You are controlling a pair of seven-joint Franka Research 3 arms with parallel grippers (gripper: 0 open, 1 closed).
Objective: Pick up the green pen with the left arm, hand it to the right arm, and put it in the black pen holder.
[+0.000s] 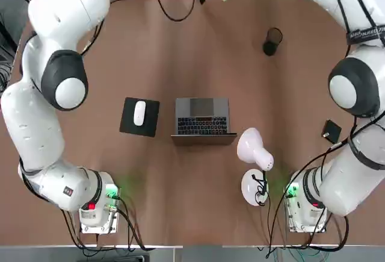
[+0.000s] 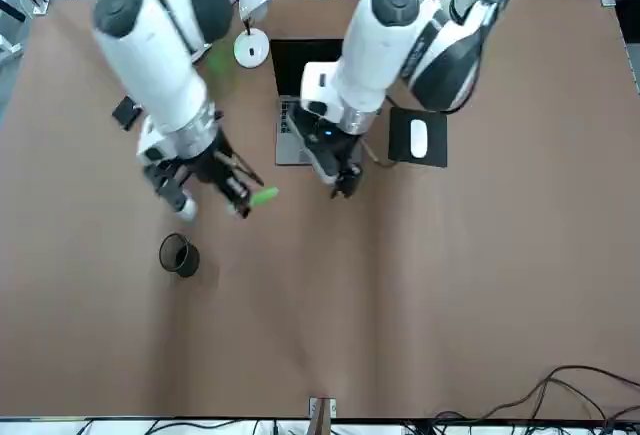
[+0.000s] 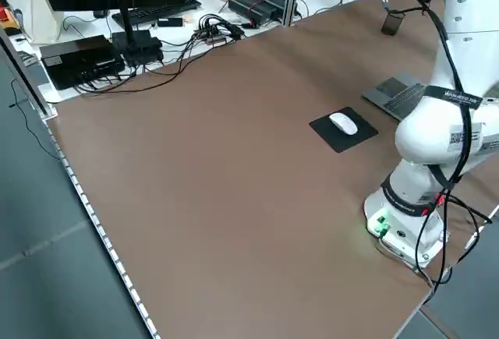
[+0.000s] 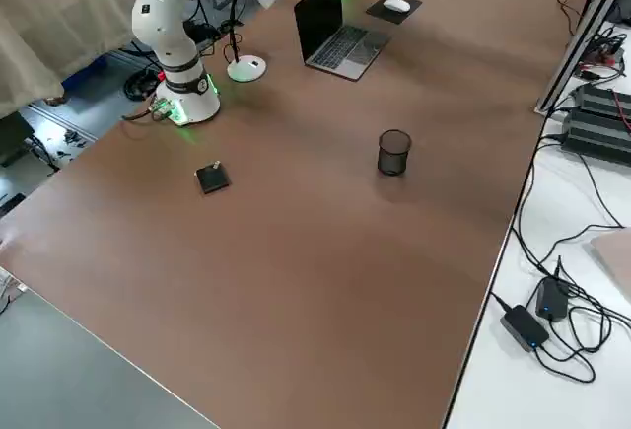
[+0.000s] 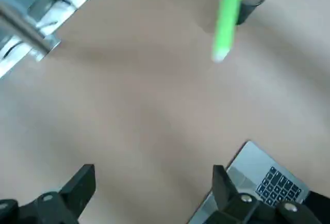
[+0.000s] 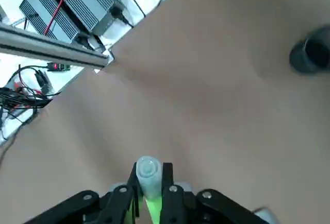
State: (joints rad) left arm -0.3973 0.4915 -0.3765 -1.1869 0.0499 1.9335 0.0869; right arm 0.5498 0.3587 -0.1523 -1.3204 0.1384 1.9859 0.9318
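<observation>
My right gripper (image 2: 240, 201) is shut on the green pen (image 2: 263, 196), held in the air above the far side of the table; the pen's pale tip (image 6: 147, 168) pokes out between the fingers (image 6: 167, 173). The black pen holder (image 2: 179, 254) stands upright on the table below and to the side of it, and shows as a mesh cup (image 1: 272, 41) at the far right in the top view. My left gripper (image 2: 345, 185) hangs open and empty a short way from the pen (image 5: 227, 18), in front of the laptop.
A laptop (image 1: 203, 119) sits mid-table, with a white mouse (image 1: 139, 112) on a black pad (image 1: 150, 121) to its left. A white desk lamp (image 1: 255, 153) stands near the right arm's base. A flat black square gadget (image 1: 331, 131) lies at the right edge. Cables run along the far edge.
</observation>
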